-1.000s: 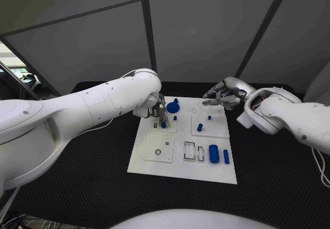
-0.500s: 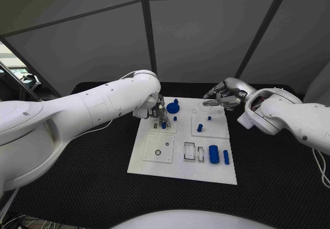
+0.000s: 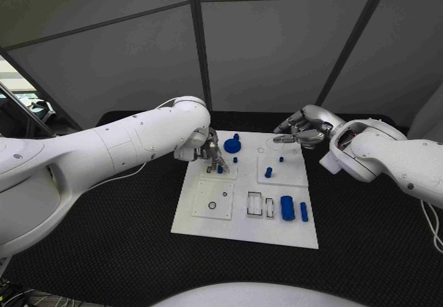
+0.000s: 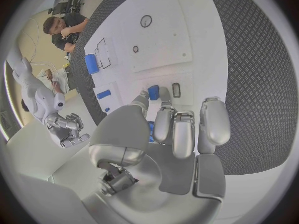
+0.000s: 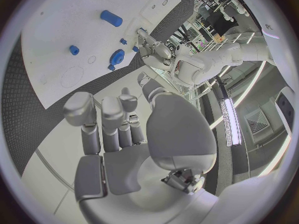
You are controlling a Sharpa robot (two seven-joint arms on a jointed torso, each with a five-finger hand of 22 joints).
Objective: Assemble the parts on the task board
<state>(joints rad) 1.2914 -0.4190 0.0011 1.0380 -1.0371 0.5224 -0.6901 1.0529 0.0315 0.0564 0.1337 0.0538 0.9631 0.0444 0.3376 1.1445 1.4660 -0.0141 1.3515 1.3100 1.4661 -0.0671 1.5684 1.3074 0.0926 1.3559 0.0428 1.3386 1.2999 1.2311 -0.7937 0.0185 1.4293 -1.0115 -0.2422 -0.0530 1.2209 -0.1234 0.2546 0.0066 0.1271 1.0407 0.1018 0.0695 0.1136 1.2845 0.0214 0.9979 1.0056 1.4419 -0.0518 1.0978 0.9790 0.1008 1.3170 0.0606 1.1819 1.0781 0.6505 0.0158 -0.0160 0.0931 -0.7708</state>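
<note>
Left hand (image 3: 211, 151) fingertips (image 4: 163, 95) point down onto a small blue peg (image 4: 153, 91) standing at the far-left panel of the task board (image 3: 242, 229). Peg axis looks roughly upright between the fingertips, but I can't tell how firm any hold is, or whether there is one. A dark slot (image 4: 176, 89) lies just beside the peg. Left hand is the nearer one. The right hand (image 3: 297, 130) hovers at the board's far right edge, fingers loosely curled, holding nothing. Blue parts I count in the head view: one gear (image 3: 232, 144), a large cylinder (image 3: 287, 206), a thin bar (image 3: 304, 210), a mid peg (image 3: 267, 171), plus a few small pegs.
</note>
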